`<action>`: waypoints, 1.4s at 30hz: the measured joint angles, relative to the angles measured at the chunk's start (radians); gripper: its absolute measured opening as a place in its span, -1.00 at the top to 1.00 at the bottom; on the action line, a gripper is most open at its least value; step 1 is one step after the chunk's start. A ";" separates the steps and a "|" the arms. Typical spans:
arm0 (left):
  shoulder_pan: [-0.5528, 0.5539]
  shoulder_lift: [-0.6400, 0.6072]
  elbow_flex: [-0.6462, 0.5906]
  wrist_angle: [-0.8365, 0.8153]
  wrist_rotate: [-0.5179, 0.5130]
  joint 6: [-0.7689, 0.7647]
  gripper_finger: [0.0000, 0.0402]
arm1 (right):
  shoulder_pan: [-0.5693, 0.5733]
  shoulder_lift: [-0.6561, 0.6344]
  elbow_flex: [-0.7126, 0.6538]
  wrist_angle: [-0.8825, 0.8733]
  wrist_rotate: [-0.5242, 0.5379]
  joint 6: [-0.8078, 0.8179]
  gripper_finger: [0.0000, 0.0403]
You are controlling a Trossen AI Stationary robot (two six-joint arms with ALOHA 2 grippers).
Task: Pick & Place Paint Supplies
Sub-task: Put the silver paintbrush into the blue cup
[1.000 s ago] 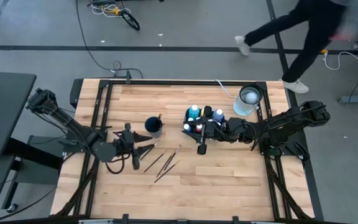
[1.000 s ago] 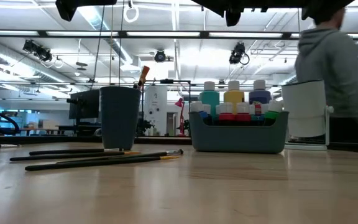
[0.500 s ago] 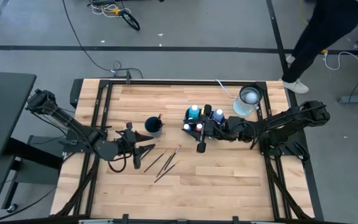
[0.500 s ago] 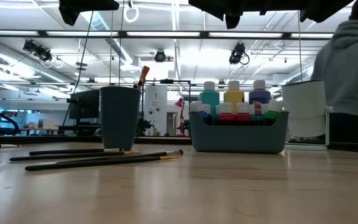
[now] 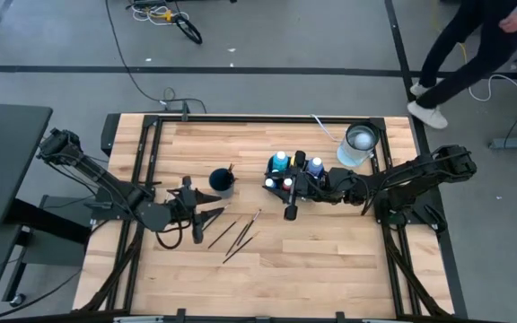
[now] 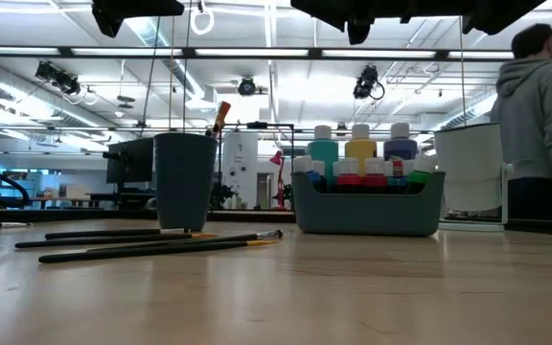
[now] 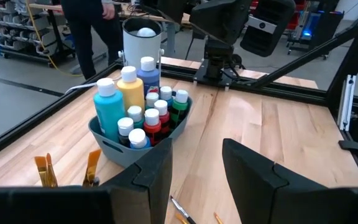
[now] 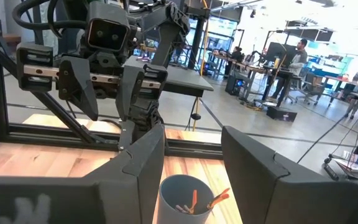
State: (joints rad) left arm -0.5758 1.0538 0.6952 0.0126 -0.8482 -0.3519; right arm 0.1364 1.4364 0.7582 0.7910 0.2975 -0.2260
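Thin dark-handled paintbrushes (image 5: pixel 236 235) lie diagonally on the wooden desk (image 5: pixel 330 260), just beside left gripper (image 5: pixel 215 215); both grippers' fingers released, empty.

Two black jointed arms (image 5: pixel 97 184) (matte, angular end effector fingers (image 7: pixel 253 177)) trailing black cables.

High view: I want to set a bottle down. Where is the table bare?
Bare: the near strip below the loose brushes and the far strip behind the cup. Crowded: the middle, with cup, brushes, bottle caddy and both open grippers, left, right.
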 joint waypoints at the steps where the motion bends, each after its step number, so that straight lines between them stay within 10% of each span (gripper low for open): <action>1: 0.000 0.000 0.000 0.000 0.000 0.000 0.25 | 0.000 0.000 0.000 0.000 0.000 0.000 0.18; 30: 0.003 0.128 0.000 -0.514 0.368 -0.679 0.25 | 0.001 0.000 0.000 -0.011 -0.003 0.021 0.18; 42: 0.004 0.127 -0.048 -0.602 0.237 -0.765 0.25 | 0.001 0.000 0.000 -0.064 -0.181 0.095 0.18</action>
State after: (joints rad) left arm -0.5721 1.1805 0.6473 -0.5893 -0.6113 -1.1165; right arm 0.1371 1.4361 0.7582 0.7271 0.1167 -0.1310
